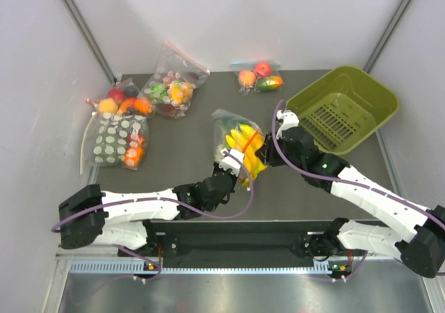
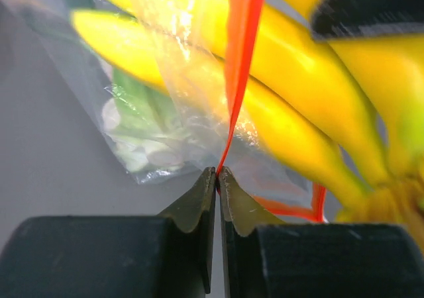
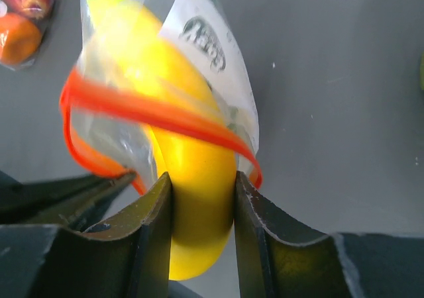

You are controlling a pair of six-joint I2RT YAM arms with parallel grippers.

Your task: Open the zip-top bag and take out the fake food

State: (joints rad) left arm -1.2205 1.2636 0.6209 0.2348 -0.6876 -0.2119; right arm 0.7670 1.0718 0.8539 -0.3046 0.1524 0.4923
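The clear zip-top bag (image 1: 228,138) hangs open between both grippers above the mat's middle, its red-orange zip strip (image 2: 240,59) spread into a loop (image 3: 152,116). The yellow bananas (image 1: 247,149) stick partly out of its mouth; the pale green lettuce head (image 2: 136,122) lies deeper inside. My left gripper (image 2: 217,172) is shut on the zip strip at the bag's near edge. My right gripper (image 3: 202,189) is shut on one banana (image 3: 195,212) that pokes through the open mouth. In the top view the left gripper (image 1: 233,165) and right gripper (image 1: 268,151) flank the bananas.
A green basket (image 1: 344,108) stands tilted at the right rear. A white-dotted bag (image 1: 118,140), a bag of small multicolour pieces (image 1: 172,83), a clear bag of fruit (image 1: 118,99) and a small bag of fruit (image 1: 259,76) lie along the back and left of the dark mat (image 1: 181,156).
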